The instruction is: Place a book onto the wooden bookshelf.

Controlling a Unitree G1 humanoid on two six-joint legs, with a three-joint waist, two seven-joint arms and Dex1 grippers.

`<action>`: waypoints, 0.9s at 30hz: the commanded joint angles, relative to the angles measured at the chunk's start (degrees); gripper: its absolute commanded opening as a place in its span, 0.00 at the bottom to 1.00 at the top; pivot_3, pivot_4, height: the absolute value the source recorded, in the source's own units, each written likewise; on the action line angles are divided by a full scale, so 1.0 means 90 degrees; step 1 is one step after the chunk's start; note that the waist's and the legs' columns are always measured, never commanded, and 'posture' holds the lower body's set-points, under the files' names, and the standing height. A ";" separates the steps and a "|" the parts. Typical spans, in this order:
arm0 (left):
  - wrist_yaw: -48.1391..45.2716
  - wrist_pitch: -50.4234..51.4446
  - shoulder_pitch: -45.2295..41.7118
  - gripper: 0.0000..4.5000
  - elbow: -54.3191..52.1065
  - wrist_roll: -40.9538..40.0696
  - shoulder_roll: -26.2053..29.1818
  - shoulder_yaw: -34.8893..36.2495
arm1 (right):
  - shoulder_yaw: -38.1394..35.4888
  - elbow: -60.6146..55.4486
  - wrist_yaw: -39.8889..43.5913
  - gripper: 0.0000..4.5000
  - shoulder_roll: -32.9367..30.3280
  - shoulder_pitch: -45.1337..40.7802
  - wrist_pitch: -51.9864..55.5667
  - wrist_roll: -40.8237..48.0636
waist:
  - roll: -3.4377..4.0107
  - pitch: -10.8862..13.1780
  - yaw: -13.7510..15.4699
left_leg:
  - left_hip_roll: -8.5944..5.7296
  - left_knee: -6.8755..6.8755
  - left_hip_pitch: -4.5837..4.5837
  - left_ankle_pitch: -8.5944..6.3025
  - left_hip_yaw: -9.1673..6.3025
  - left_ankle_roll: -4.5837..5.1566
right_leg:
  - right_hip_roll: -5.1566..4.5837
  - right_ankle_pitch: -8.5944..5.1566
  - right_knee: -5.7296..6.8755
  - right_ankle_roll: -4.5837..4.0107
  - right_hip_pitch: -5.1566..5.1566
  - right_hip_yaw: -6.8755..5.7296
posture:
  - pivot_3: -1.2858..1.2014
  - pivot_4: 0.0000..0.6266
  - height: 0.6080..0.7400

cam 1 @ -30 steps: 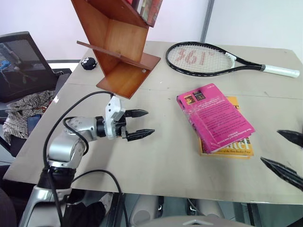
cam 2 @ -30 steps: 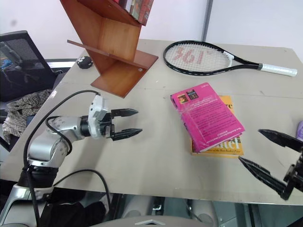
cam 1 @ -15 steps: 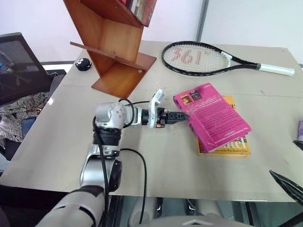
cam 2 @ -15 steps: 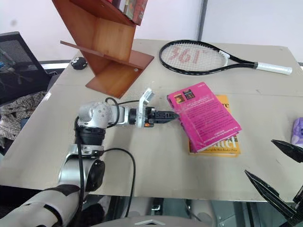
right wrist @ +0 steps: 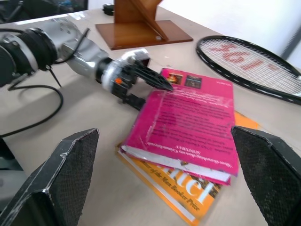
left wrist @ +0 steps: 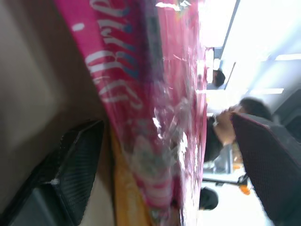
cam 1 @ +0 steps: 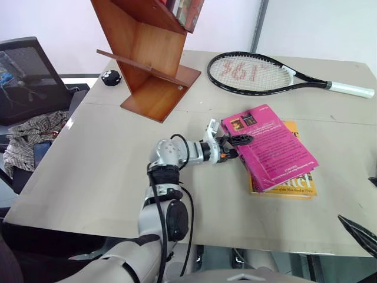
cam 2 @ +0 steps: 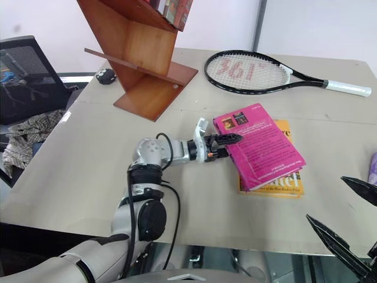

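The pink book, stacked on a yellow book on the table, is straddled at its edge by the left gripper, fingers parted above and below. The spread right gripper is seen from its own wrist.

book: glossy pink paper cover | bookshelf: smooth reddish wood | table: matt beige

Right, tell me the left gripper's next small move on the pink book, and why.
Probably close fully. The left gripper straddles the edge of the pink book, one finger over its cover and one under, above the yellow book. The jaws look not yet clamped, so grip before lifting.
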 commanded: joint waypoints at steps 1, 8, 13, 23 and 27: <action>0.0252 -0.0171 0.0023 0.60 0.0117 -0.0285 -0.0348 0.0329 | 0.0003 -0.0067 -0.0154 1.00 -0.0090 0.0101 -0.0188 0.0144 | 0.0002 -0.0001 -0.0019 | 0.0000 -0.0001 0.0001 0.0000 0.0000 0.0000 | 0.0000 0.0000 0.0000 0.0000 0.0000 -0.0001 | 0.52 0.24 0.83; 0.0158 -0.0165 0.0055 0.14 -0.0340 -0.1037 -0.0010 0.0657 | 0.0207 -0.0105 -0.0586 1.00 -0.0424 -0.0084 -0.0250 0.0298 | 0.0001 -0.0001 -0.0031 | 0.0003 0.0000 0.0005 0.0000 0.0001 0.0000 | -0.0001 0.0001 0.0000 -0.0001 0.0001 -0.0010 | 0.52 0.24 0.83; -0.0364 -0.0425 -0.0193 0.14 -0.1420 -0.1334 0.0881 0.0443 | 0.0751 -0.0075 -0.1134 1.00 -0.0781 -0.0651 -0.0241 0.0353 | -0.0016 0.0014 -0.0053 | 0.0005 -0.0002 0.0000 0.0001 0.0004 0.0000 | 0.0001 0.0002 0.0001 -0.0003 -0.0006 -0.0009 | 0.52 0.24 0.83; -0.2983 -0.2964 -0.0478 0.14 -0.4016 0.0441 0.3442 -0.3014 | 0.1946 0.0937 -0.1890 1.00 -0.1575 -0.2662 -0.0060 0.0126 | -0.0024 0.0019 0.0054 | -0.0027 0.0005 -0.0004 0.0010 0.0015 -0.0012 | -0.0026 0.0019 -0.0002 -0.0035 0.0000 0.0000 | 0.52 0.24 0.83; -0.3604 -0.5348 -0.0595 0.14 -0.4566 0.2036 0.4218 -0.4046 | 0.2302 0.1363 -0.1836 1.00 -0.1664 -0.3311 -0.0025 -0.0088 | -0.0016 0.0016 0.0045 | -0.0030 0.0000 -0.0003 0.0015 0.0023 -0.0003 | -0.0034 0.0018 -0.0009 -0.0034 0.0001 0.0002 | 0.52 0.24 0.83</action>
